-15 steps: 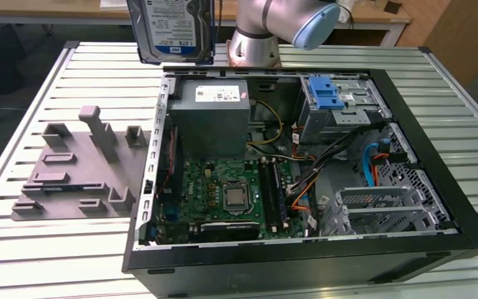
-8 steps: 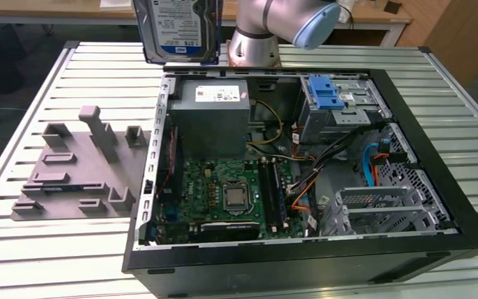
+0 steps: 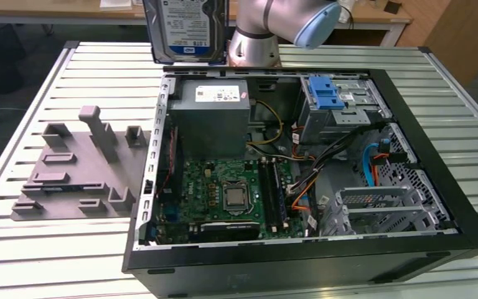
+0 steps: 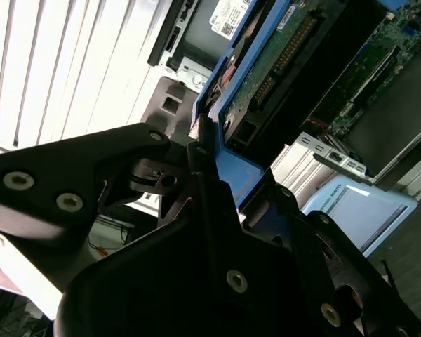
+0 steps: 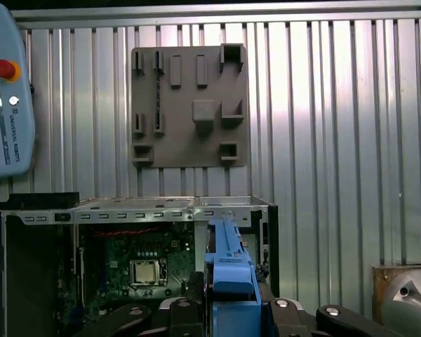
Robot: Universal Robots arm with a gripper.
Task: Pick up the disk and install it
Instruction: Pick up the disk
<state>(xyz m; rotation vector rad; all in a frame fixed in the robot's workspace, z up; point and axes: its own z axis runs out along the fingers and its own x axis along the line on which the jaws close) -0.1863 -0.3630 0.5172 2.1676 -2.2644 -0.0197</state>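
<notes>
The gripper (image 4: 212, 158) is clamped on the blue bracket of the disk (image 3: 185, 28), holding it upright near the far edge of the open case (image 3: 305, 271).

Bright, even light; glare whitens the slatted table (image 4: 56, 56).
</notes>
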